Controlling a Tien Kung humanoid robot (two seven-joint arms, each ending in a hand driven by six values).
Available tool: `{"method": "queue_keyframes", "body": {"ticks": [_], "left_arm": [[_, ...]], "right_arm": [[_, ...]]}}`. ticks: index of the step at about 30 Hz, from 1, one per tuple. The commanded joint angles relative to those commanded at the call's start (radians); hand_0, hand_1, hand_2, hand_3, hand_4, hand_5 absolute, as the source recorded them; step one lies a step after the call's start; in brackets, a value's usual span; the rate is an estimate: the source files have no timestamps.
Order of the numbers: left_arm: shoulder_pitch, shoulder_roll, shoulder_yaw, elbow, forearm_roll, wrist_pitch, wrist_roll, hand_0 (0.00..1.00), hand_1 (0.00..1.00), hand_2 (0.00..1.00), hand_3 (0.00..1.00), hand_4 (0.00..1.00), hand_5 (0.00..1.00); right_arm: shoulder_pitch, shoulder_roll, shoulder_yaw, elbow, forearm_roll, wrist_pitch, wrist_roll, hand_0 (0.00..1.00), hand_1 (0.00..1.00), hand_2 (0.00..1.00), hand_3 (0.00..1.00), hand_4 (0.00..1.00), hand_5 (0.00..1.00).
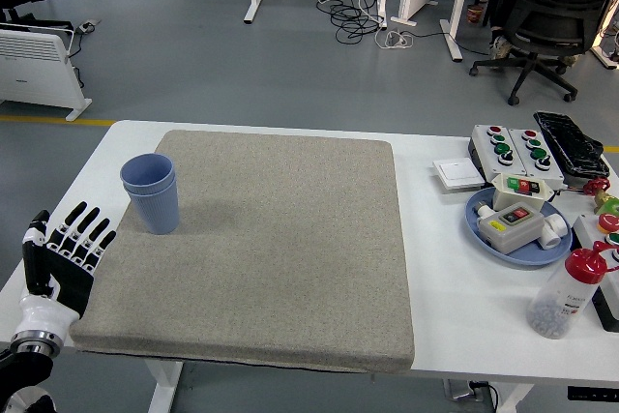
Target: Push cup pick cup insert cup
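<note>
Two blue cups, one inside the other, stand upright near the left edge of the grey mat, toward its far corner. The left hand is at the tabletop's near left corner, fingers straight and spread, holding nothing; it is well apart from the cups.

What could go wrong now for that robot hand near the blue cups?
1. The blue cups look already nested, standing upright near the grey mat's left edge. A clumsy sideways push from the left robot hand, open at the table's near-left corner, could tip the tall stack over.
2. The stack stands close to the mat's left border, so a knock could roll it onto the bare white table and perhaps over the edge.
</note>
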Motion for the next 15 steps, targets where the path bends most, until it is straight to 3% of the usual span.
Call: {"method": "queue_keyframes", "body": {"ticks": [15], "left_arm": [[0.002,-0.005,0.008,0.006,0.009,0.002,0.0,0.812,0.816,0.83,0.782,0.616,0.998]], "right_arm": [[-0.006,0.001,0.023,0.001,-0.039,-0.001,-0.011,0.688,0.608,0.638,0.572,0.098,0.487]]}}
